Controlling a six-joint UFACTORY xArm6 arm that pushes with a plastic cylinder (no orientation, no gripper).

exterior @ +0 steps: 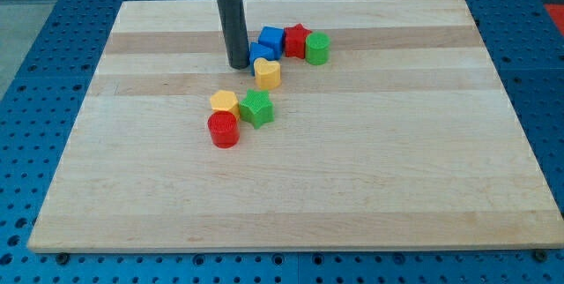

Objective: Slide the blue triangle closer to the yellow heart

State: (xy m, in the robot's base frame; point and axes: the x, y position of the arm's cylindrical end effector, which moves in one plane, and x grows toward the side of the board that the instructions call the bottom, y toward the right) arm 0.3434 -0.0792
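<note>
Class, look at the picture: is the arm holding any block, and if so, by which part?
Nothing is held. My tip only rests at the left side of the blue triangle, above the yellow heart.

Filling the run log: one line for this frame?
my tip | touching blue triangle from view's left | yellow heart adjacent below | no push underway

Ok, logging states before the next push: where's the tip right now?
My tip: no gripper, holds nothing; beside the blue triangle, at its left in the view.

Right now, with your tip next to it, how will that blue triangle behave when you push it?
The blue triangle looks squat and flat-bottomed, so it should slide, not tip or roll. It seems rigid and light. My tip sits at its left, off-centre contact may spin it, and it nearly touches the yellow heart.
</note>
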